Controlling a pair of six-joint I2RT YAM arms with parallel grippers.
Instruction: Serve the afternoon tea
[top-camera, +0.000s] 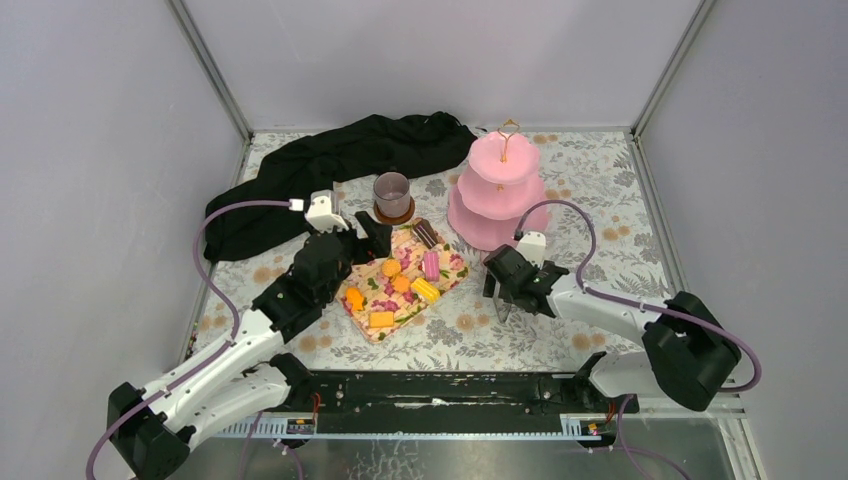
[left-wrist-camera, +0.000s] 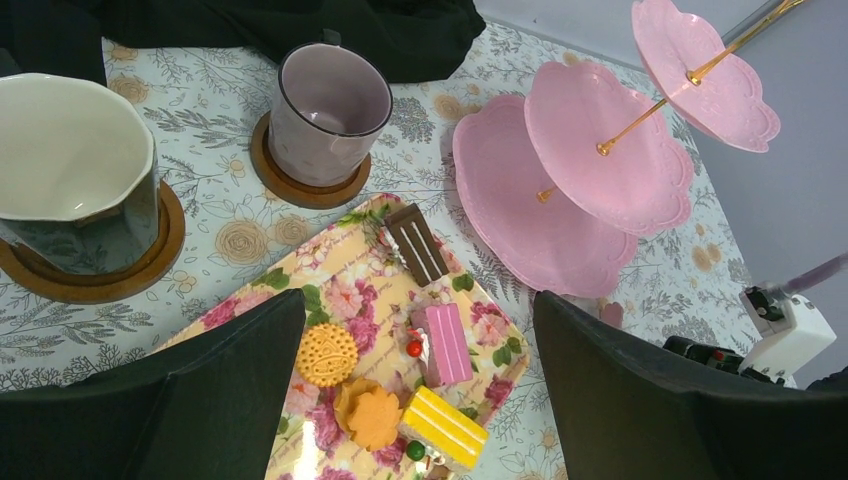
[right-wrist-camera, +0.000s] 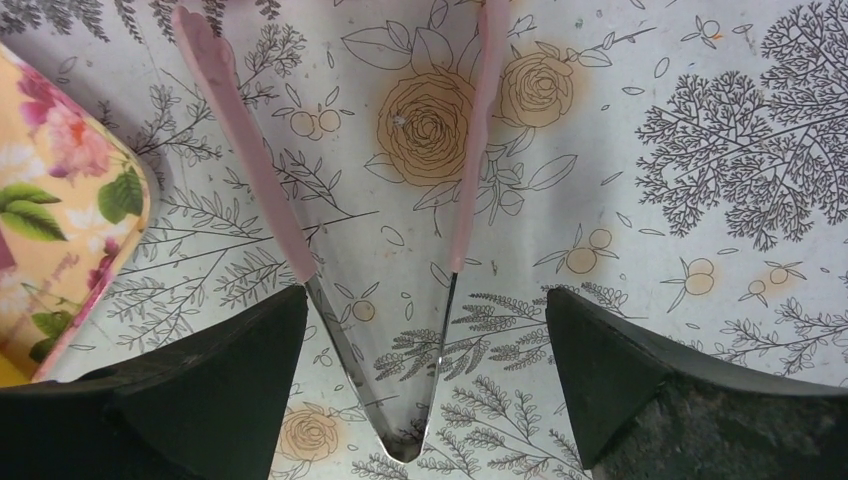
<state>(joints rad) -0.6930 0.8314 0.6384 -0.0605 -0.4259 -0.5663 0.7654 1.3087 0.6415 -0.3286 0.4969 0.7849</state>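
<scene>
Small toy cakes lie on a floral tray (top-camera: 373, 327): a brown slice (left-wrist-camera: 417, 243), a pink slice (left-wrist-camera: 447, 342), a round biscuit (left-wrist-camera: 326, 354), an orange flower cake (left-wrist-camera: 372, 416) and a yellow slice (left-wrist-camera: 443, 425). My left gripper (left-wrist-camera: 418, 300) hangs open above the tray's far end (top-camera: 368, 238), holding nothing. The mauve-grey mug (left-wrist-camera: 330, 105) and the cream-lined dark mug (left-wrist-camera: 75, 170) stand on wooden coasters behind the tray. To the tray's right, my right gripper (right-wrist-camera: 425, 300) is open over metal tongs (right-wrist-camera: 335, 325) with pink tips that lie on the table, its fingers not touching them.
A pink three-tier cake stand (top-camera: 497, 215) stands at the back right of the tray. A black cloth (top-camera: 330, 160) is heaped along the back left. A floral tablecloth (top-camera: 600, 200) covers the table, and grey walls close it in on three sides.
</scene>
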